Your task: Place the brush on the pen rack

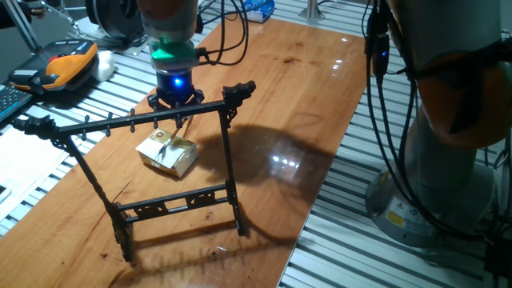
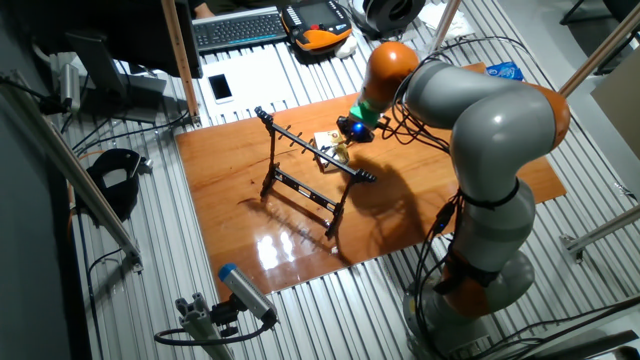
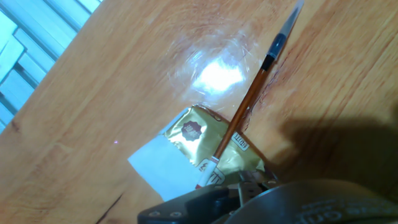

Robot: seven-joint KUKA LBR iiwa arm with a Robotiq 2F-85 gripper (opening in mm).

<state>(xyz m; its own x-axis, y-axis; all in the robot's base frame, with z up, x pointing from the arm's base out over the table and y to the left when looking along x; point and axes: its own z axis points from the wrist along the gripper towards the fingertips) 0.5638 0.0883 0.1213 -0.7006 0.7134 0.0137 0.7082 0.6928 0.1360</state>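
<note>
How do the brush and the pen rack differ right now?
Build: the brush is one thin orange-brown stick with a dark tip end; the pen rack is a black frame with a hooked top bar, two legs and a lower crossbar.
Pose: the brush leans, one end on the small gold box; the rack stands upright on the table.
Size: the rack is much larger.
Shared: both are slender-membered.

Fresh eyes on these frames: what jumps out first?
The black rack stands mid-table, dominating the scene. Just behind it the pincer hangs over a small gold box, shut and empty above the slim brush. In the hand view the brush stretches out past the box over bare wood.
</note>
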